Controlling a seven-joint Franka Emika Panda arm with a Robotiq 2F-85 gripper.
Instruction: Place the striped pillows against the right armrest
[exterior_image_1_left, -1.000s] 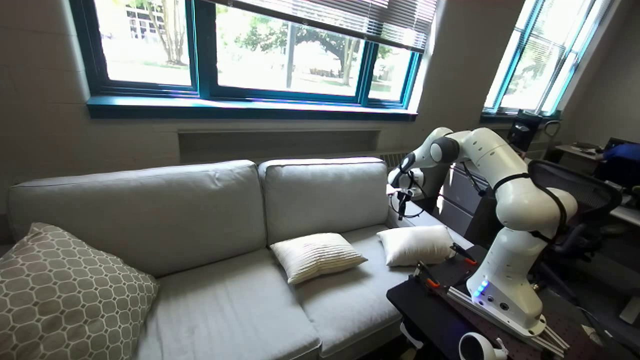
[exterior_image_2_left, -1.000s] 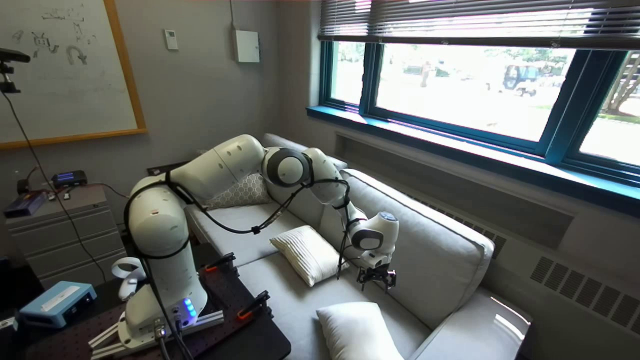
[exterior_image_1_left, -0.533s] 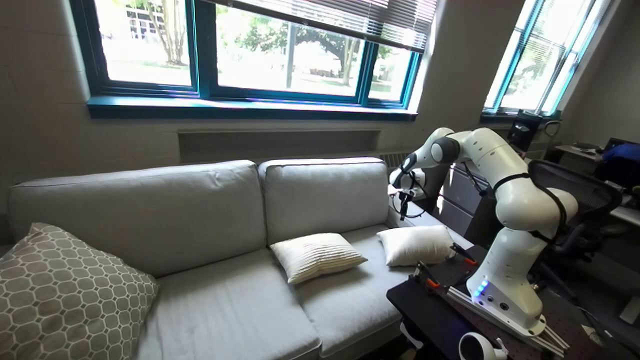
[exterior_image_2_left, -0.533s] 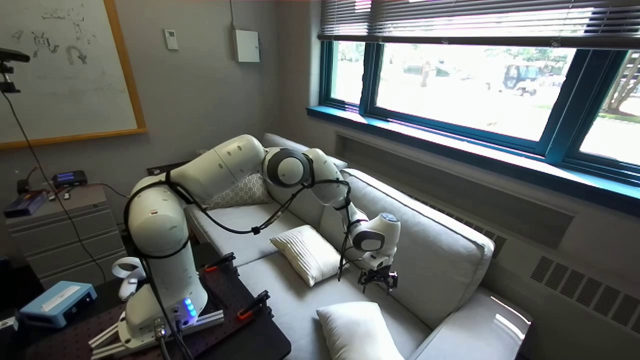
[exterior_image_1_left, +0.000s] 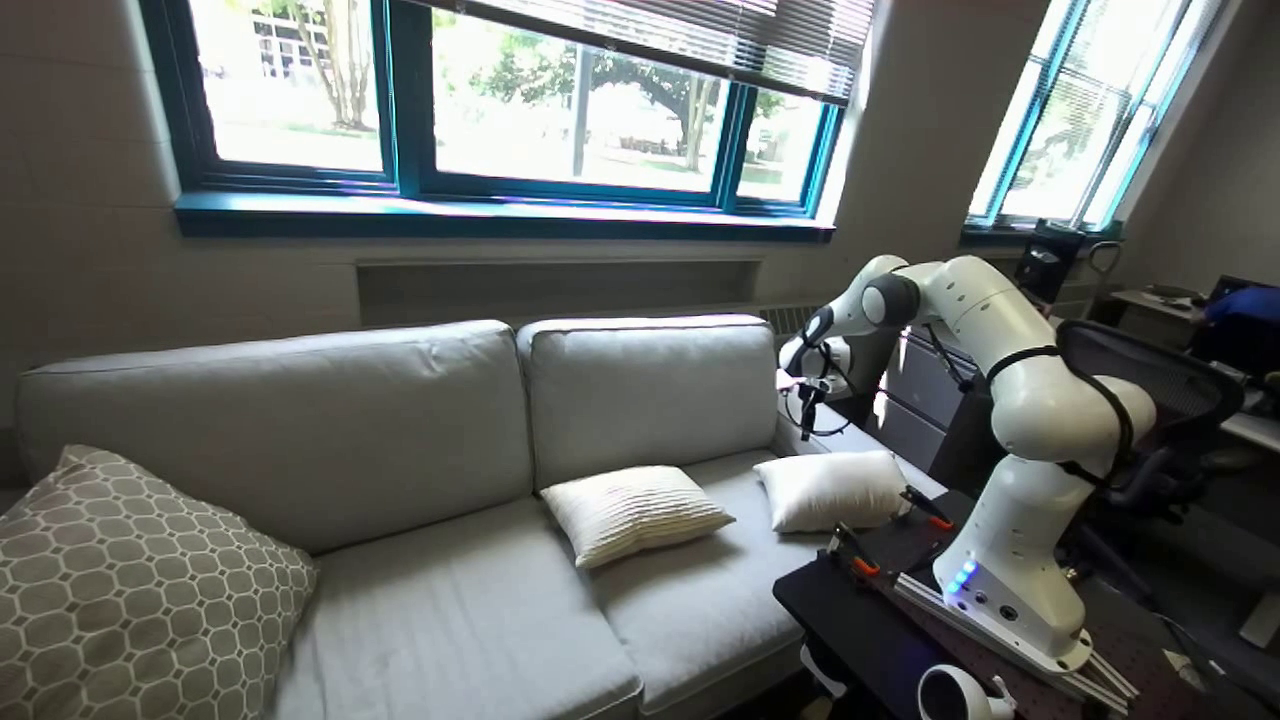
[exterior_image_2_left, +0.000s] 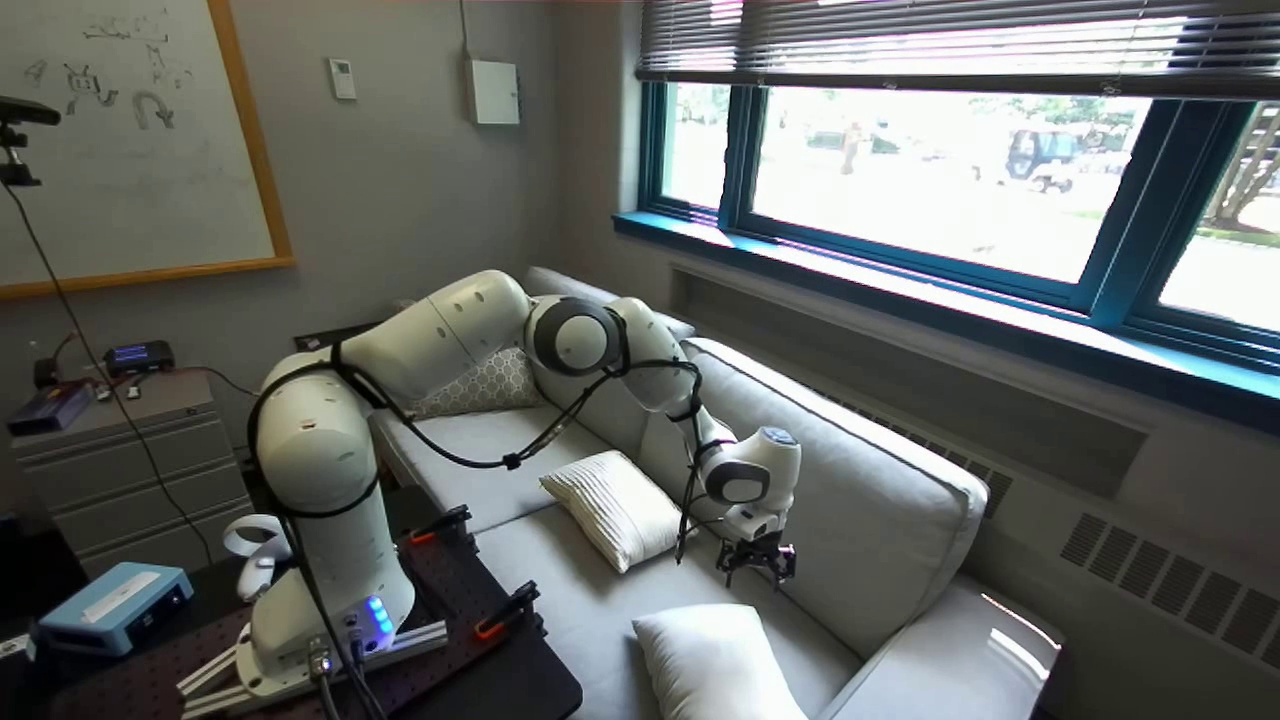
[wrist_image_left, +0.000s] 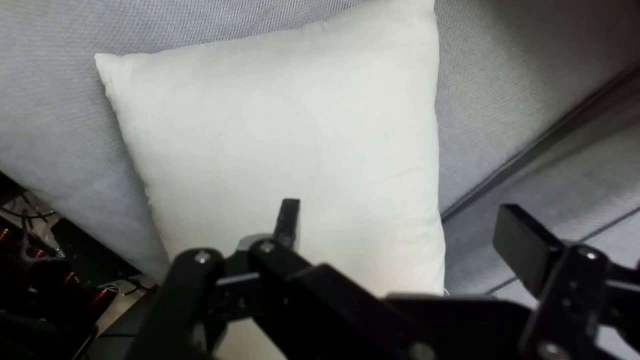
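Observation:
One striped cream pillow lies flat on the seat, left of a plain white pillow. The striped pillow also shows in an exterior view; it is out of the wrist view. The plain white pillow lies near the right armrest, and it fills the middle of the wrist view. The armrest is partly hidden in an exterior view. My gripper hangs over the seat near the backrest, above and apart from the plain pillow. Its fingers are wide open and empty in the wrist view.
The grey sofa backrest stands close behind my gripper. A patterned pillow leans at the far left end. The black robot table with clamps borders the sofa front. Cables hang along the arm.
My gripper has shifted very slightly to the right in both exterior views. The pillows have not moved.

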